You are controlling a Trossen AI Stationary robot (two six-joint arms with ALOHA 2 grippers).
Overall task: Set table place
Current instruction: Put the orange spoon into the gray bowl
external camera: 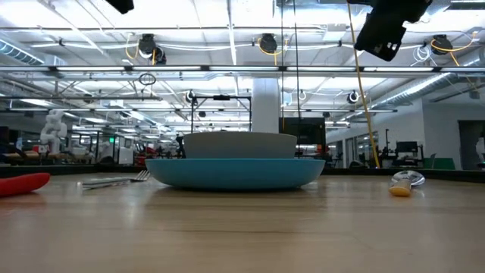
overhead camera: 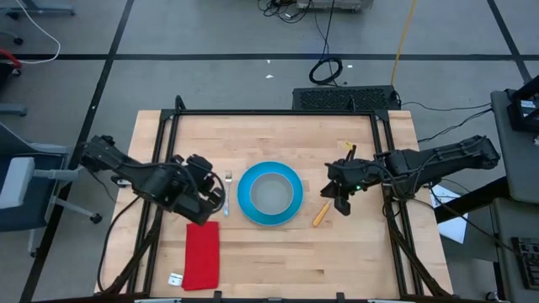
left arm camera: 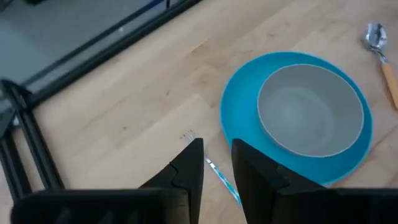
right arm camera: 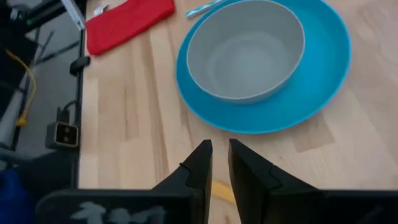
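A round bright-blue plate (overhead camera: 269,194) lies flat near the table's middle, and a grey bowl (overhead camera: 271,194) stands upright in it. A thin silver fork (overhead camera: 227,189) lies on the wood just left of the plate. The orange-handled spoon (overhead camera: 322,212) lies just right of it. My left gripper (left arm camera: 217,152) hangs above the fork (left arm camera: 221,177), narrowly open, touching nothing. My right gripper (right arm camera: 220,149) hovers over the spoon's orange handle (right arm camera: 221,190), narrowly open too. The low view shows my right gripper well above the tabletop, at the upper right.
A folded red cloth (overhead camera: 202,252) lies near the table's near edge, left of the plate, with a small white tag (overhead camera: 175,279) beside it. Black frame rails (overhead camera: 278,113) run along the table's edges. Bare wood lies in front of the plate and behind it.
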